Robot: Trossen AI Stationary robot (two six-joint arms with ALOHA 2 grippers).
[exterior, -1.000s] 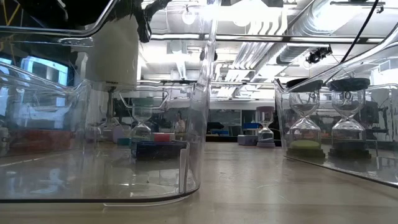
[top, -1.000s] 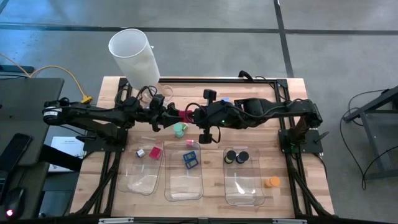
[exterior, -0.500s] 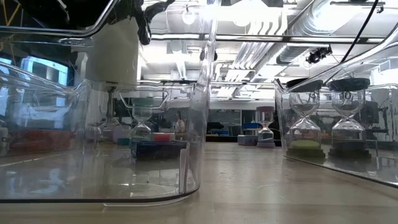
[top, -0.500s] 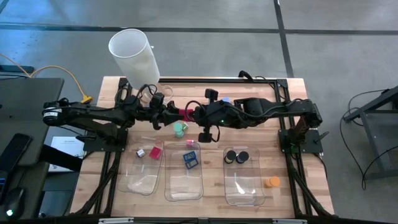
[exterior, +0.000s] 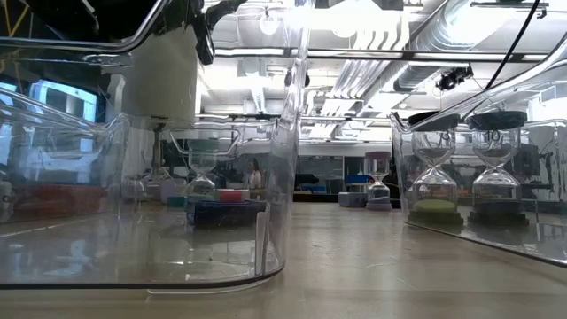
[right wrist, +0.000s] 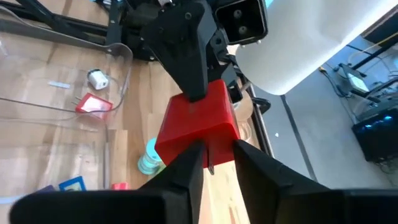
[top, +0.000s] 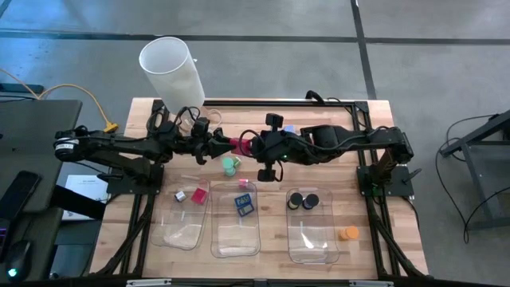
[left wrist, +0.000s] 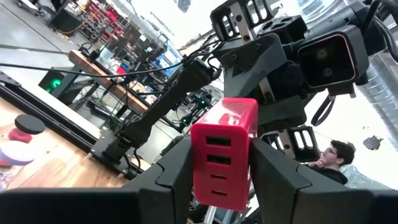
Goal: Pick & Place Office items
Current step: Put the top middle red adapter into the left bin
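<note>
We're mid-air above the back of the bench (top: 374,239), and it's a handover: the red block (top: 241,145) hangs between the two arms, above the three clear trays. The left claw (left wrist: 217,163) has its fingers clamped on the block's sides. The right claw (right wrist: 217,158), which met it from the opposite end, has just begun easing apart from a tight pinch, though its fingers still brush the block. We read that as the right arm giving up the piece to the left. The block has barely moved; next comes carrying it down to a tray (top: 185,236).
</note>
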